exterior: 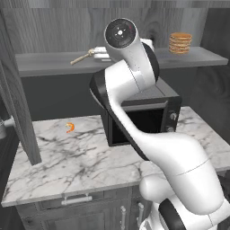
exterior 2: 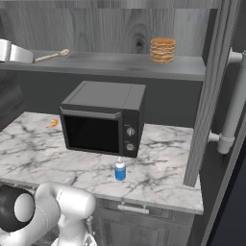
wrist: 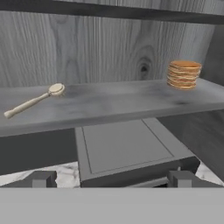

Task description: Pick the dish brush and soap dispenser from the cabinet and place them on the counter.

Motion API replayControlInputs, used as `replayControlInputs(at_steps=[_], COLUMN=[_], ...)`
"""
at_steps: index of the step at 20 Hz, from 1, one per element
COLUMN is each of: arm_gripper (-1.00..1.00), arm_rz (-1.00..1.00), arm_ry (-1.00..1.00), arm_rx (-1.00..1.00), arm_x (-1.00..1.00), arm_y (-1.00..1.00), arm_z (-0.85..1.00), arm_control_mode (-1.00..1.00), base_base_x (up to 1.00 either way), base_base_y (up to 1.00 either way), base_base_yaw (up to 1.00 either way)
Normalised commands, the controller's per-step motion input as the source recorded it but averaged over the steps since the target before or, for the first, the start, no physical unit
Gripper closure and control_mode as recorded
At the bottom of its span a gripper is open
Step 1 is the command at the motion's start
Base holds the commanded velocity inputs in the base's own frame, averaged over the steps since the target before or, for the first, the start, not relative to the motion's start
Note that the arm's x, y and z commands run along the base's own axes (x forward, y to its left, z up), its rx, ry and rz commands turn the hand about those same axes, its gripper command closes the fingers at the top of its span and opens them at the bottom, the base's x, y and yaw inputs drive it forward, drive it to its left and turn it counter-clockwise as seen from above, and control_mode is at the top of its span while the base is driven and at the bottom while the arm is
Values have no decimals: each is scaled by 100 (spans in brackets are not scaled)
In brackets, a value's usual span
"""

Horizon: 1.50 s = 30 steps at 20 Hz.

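You are facing the dish brush (wrist: 33,101) lying flat on the cabinet (wrist: 109,43) shelf at about ten o'clock from the claw (wrist: 112,178); it is looking light, stiff and thin, so you are best pinching mid-handle across its width. The claw is standing fully released, touching nothing, while the soap dispenser (exterior 2: 120,170) is already standing on the worktop (exterior 2: 158,168).

No legible text, labels, brand marks, numbers or signs are present. The microwave (exterior 2: 103,119) front and its control knobs carry no readable markings; the soap dispenser (exterior 2: 120,170) is unlabelled.
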Motion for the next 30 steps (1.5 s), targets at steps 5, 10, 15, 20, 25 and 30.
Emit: replayControlInputs(at_steps=[5, 10, 15, 20, 25, 30], arm_gripper=[-100, -100, -100, -100, -100, -100], arm_rz=[-4, -4, -4, -3, -2, 0], arm_ry=[1, 1, 2, 3, 4, 5], arm_rx=[1, 2, 2, 2, 1, 0], arm_x=[27, 26, 27, 25, 26, 29], arm_y=[10, 10, 10, 7, 2, 0], arm_z=[-1, 0, 0, 0, -3, -7], arm_control_mode=[-100, -100, -100, -100, -100, -100], base_base_x=[0, 0, 0, 0, 0, 0], base_base_y=[0, 0, 0, 0, 0, 0], base_base_yaw=[0, 0, 0, 0, 0, 0])
